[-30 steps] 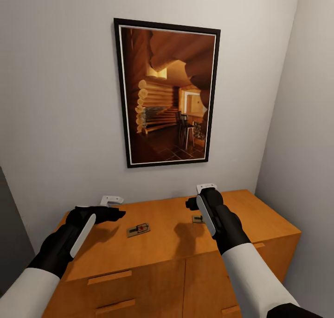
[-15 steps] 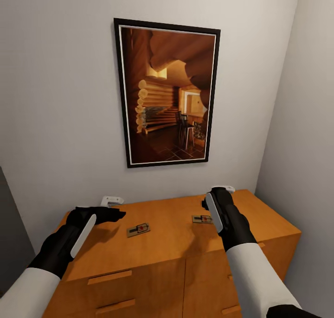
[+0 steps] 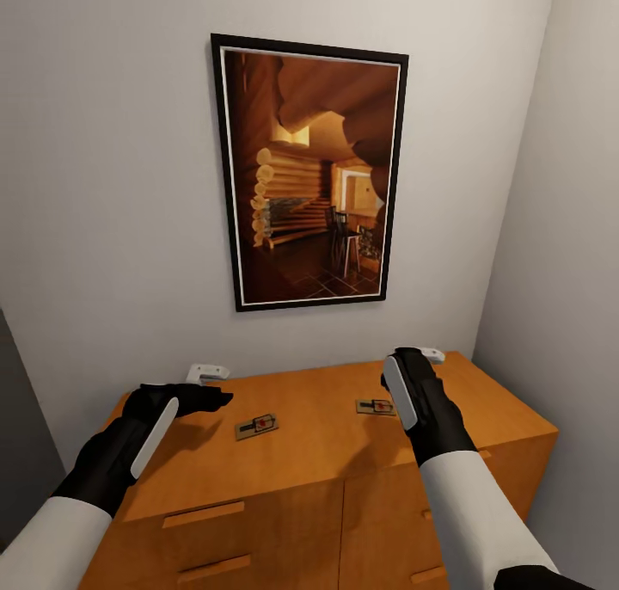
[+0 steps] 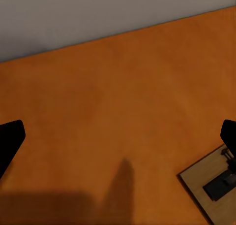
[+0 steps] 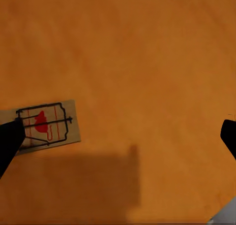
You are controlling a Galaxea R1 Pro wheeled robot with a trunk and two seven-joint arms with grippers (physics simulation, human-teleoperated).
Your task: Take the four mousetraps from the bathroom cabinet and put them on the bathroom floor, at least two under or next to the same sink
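Mousetraps (image 3: 257, 426) and (image 3: 376, 407) lie flat on the cabinet (image 3: 327, 452) top. Your right fingers (image 5: 10, 141) are spread but off to one side, so closing could knock the trap away.

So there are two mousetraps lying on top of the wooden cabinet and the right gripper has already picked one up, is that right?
Not quite. Two mousetraps do lie on the cabinet, but the right gripper is open above it, holding nothing. The right wrist view shows that mousetrap flat on the wood; the other mousetrap lies nearer the left gripper.
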